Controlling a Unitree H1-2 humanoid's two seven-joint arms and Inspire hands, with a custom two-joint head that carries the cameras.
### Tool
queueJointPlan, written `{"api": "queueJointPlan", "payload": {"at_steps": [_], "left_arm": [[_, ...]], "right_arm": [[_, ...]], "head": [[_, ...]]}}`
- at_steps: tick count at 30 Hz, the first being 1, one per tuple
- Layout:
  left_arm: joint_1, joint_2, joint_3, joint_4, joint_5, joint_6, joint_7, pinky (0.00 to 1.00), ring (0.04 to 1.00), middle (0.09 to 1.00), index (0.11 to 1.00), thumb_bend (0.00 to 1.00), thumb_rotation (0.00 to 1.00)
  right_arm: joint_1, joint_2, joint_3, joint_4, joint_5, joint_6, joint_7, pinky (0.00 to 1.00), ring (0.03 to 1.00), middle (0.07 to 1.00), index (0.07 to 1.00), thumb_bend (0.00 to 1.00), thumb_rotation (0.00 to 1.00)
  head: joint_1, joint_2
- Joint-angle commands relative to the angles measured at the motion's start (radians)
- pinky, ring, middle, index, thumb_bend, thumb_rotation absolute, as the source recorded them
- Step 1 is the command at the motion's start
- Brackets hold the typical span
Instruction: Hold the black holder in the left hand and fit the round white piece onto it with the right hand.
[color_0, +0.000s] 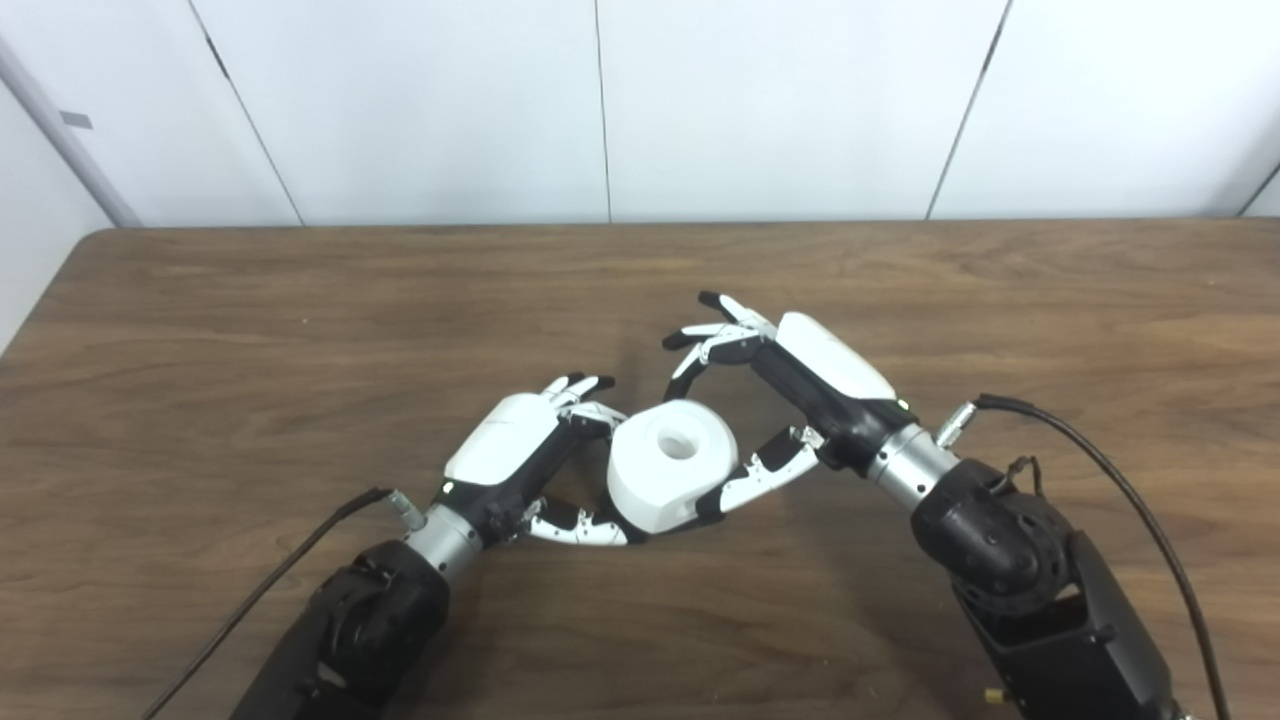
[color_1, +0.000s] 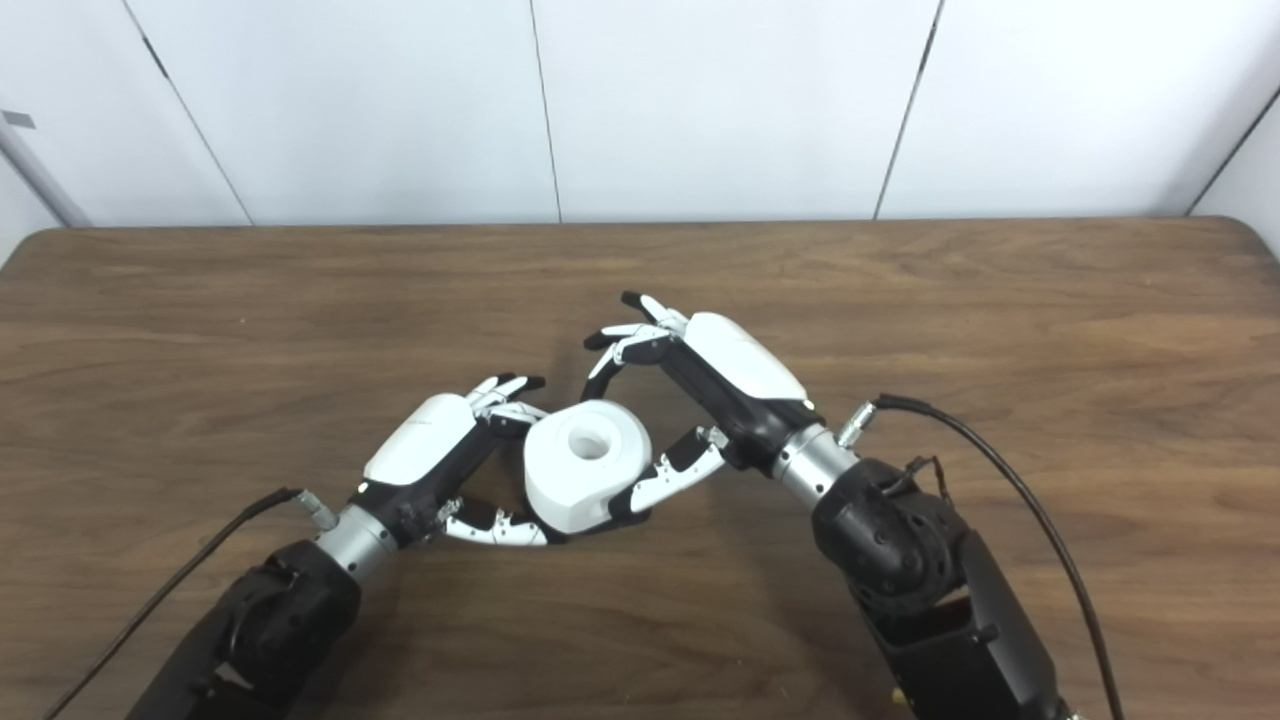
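Your left hand (color_0: 520, 455) and right hand (color_0: 790, 390) both clasp the round white piece (color_0: 670, 465); it looks rigid, light, smooth—grip its curved sidewall.

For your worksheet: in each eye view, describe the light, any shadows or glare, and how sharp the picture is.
Left eye view: soft, even light; faint shadows on the table under the round white piece and both robot hands; slightly soft focus throughout. Right eye view: same lighting; white shells of the left robot hand and right robot hand look bright with little surface detail; the table's far edge bows slightly.
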Motion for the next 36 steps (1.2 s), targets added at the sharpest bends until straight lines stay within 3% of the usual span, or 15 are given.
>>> {"api": "queueJointPlan", "payload": {"at_steps": [1, 19, 36], "left_arm": [[0.005, 0.001, -0.009, -0.025, 0.010, 0.006, -0.021, 1.00, 0.952, 0.722, 0.482, 0.52, 0.05], [0.006, -0.003, -0.012, -0.034, 0.010, 0.012, -0.016, 1.00, 0.948, 0.720, 0.482, 0.52, 0.05], [0.007, -0.008, -0.011, -0.028, 0.004, 0.003, -0.009, 1.00, 0.951, 0.720, 0.482, 0.52, 0.05]], "right_arm": [[-0.022, 0.007, -0.001, 0.001, -0.004, -0.023, -0.013, 1.00, 1.000, 0.830, 0.483, 0.52, 0.14], [-0.054, -0.011, 0.006, 0.001, -0.016, -0.041, 0.012, 1.00, 1.000, 0.821, 0.482, 0.52, 0.14], [-0.031, -0.067, 0.044, 0.011, -0.066, -0.151, -0.002, 1.00, 0.983, 0.808, 0.481, 0.52, 0.14]], "head": [[0.001, 0.002], [0.005, 0.018], [0.010, 0.028]]}}
